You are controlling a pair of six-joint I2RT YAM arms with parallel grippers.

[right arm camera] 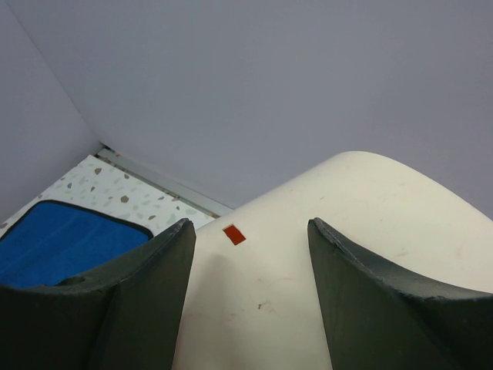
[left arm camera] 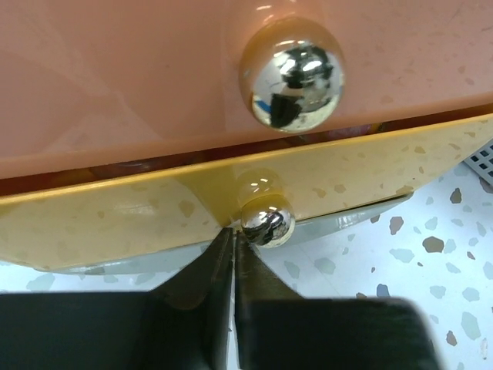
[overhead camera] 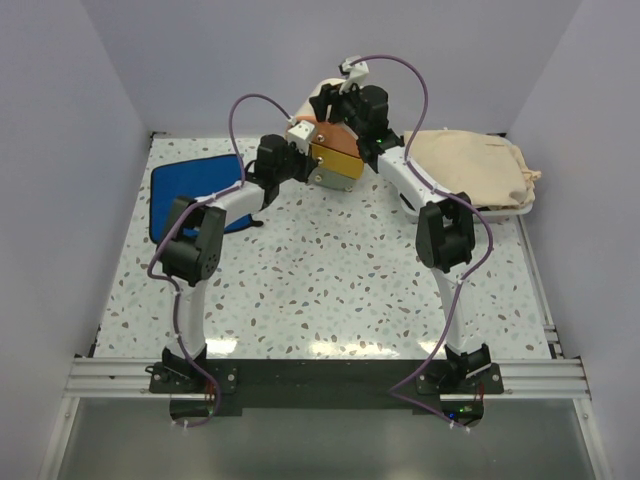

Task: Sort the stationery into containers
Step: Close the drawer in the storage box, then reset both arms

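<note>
The cabinet stands at the far side of the table. It has three drawers stacked at its front: the orange drawer on top, the yellow drawer under it, and the grey drawer at the bottom. No pens or other stationery show in any view, so I cannot tell where they are.

The left gripper is at the front of the cabinet. Its two fingers are pressed together with nothing between them. Their tips sit just left of the yellow drawer's knob, very close or touching.

The right gripper is over the cabinet's round cream top. Its fingers are spread wide and hold nothing. I cannot tell if they touch the top.

The blue cloth lies left of the cabinet. The white tray with the beige bag is to the right of it.

The knob is a small, shiny, hard metal ball, so it is likely slippery. I think the best hold is one finger on each side of it, pinching behind its round part. The drawer fronts are smooth and give nothing to hold. The cabinet looks light and may slide when a drawer is pulled, so holding its top should help.
</note>
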